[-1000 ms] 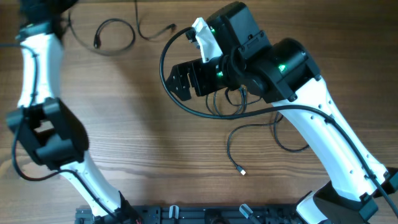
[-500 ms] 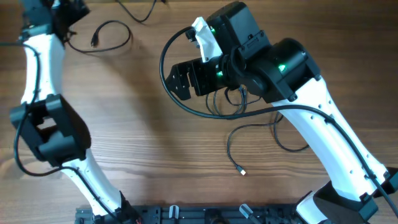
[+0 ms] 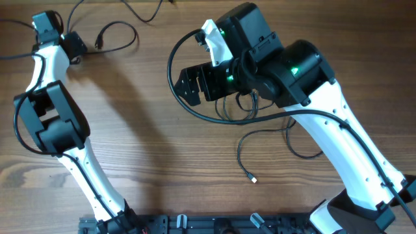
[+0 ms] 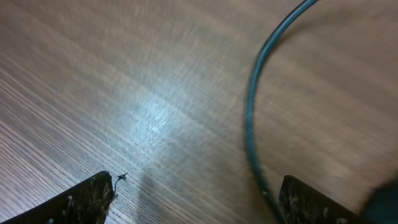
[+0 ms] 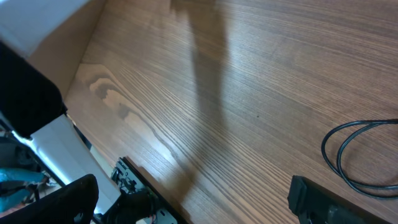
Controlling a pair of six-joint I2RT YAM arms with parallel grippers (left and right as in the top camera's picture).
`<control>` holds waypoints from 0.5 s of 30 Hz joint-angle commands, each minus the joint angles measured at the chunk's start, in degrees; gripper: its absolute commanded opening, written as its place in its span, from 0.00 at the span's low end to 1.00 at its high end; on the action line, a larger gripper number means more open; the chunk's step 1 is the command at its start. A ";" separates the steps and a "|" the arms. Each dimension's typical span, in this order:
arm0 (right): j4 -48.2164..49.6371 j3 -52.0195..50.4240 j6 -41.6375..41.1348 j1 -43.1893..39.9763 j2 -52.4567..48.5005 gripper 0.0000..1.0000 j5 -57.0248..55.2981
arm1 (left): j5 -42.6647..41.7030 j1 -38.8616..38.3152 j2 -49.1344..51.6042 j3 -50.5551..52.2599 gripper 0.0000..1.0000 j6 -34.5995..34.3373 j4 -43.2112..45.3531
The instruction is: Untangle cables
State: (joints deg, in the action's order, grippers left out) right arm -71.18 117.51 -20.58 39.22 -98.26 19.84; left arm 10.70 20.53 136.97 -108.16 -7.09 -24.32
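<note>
Far left, near the back edge of the worktop: left tool spread wide and clamping nothing, with a strand of the looped cable running into the gap, close against the right-hand finger. Likely trouble here: closing off-centre, nipping only the edge of the cord and squeezing it out, or pressing it flat along the wood instead of lifting it. Also to be feared: hauling on this loop and dragging its plug into the second cable just beyond, at the very top edge, so making a fresh knot or sweeping both off the worktop. Further right: right tool likewise gaping and empty, raised over bare wood, with the cable cluster off to one side and largely hidden beneath the arm from above. Hard, therefore, to judge the crossings; risk of a blind pinch catching two cords at once and tightening the tangle. Risk too of hooking the arm's own thick wire, curving close by. Rightmost and lowest: stray cable with silvery plug, lying apart, open to snagging by a sweeping arm.
</note>
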 commanded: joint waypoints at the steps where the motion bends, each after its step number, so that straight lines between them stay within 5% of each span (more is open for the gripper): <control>1: 0.00 0.11 -0.42 0.13 0.11 1.00 -0.96 | -1.16 -0.07 2.82 0.37 0.84 0.90 0.11; 9: -0.04 0.11 -0.42 0.13 0.11 1.00 -0.96 | -6.67 -0.11 4.59 0.37 0.79 0.94 0.48; 13: -0.11 0.11 -0.48 0.13 0.11 1.00 -0.96 | -3.13 -0.04 6.88 0.37 0.51 0.92 0.92; 15: -0.09 0.11 -0.46 0.13 0.11 1.00 -0.96 | -2.69 0.02 7.06 0.35 0.29 3.48 1.20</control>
State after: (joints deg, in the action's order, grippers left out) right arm -71.20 117.51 -20.75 39.22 -98.26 19.84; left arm 6.74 20.62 140.35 -108.20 -6.07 -22.63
